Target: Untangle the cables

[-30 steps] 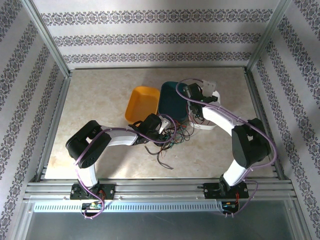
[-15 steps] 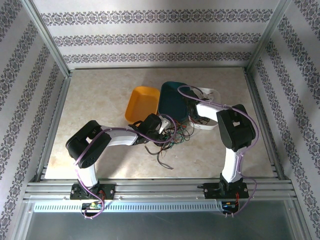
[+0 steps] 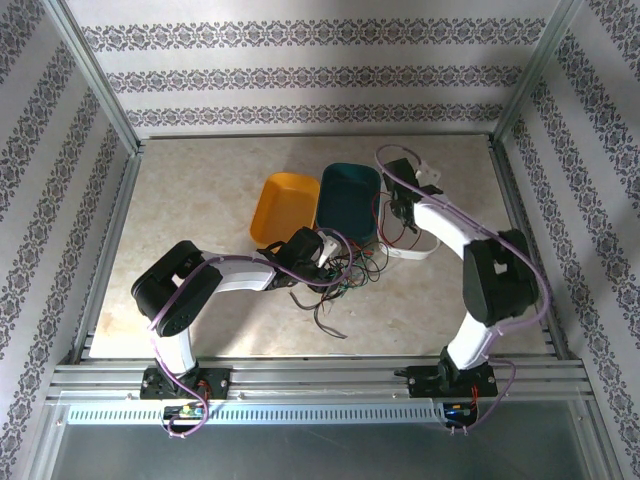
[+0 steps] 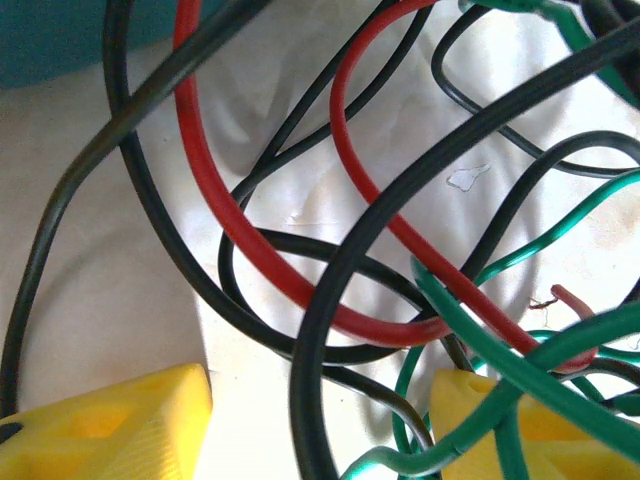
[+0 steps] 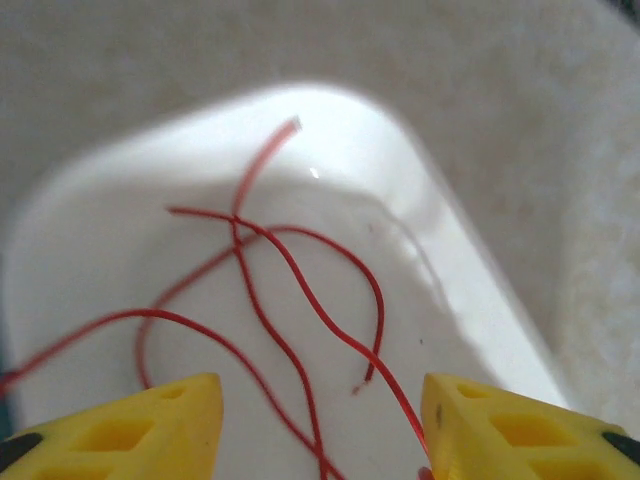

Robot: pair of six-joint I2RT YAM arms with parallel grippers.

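Observation:
A tangle of thin red, green and black cables [image 3: 345, 275] lies on the table in front of the trays. My left gripper [image 3: 322, 258] sits low at the tangle's left edge. In the left wrist view my left gripper [image 4: 320, 430] is open, with a black cable [image 4: 320, 340] running between its yellow fingers [image 4: 100, 425] and a green cable [image 4: 520, 390] draped over the right one; a red cable [image 4: 240, 230] loops just beyond. My right gripper [image 3: 400, 205] hangs over the white tray [image 3: 425, 248]. It [image 5: 320, 430] is open above several red cables [image 5: 290, 290] lying in that tray [image 5: 120, 260].
A teal tray [image 3: 348, 200] and an orange-yellow tray [image 3: 283, 205] stand side by side behind the tangle, the teal one touching the white tray. A loose dark cable end [image 3: 330, 325] trails toward the near edge. Metal frame rails border the table.
The right arm swung over the white tray, folding in and then stretching out again, and its gripper now sits slightly lower. The left arm and tangle have stayed put.

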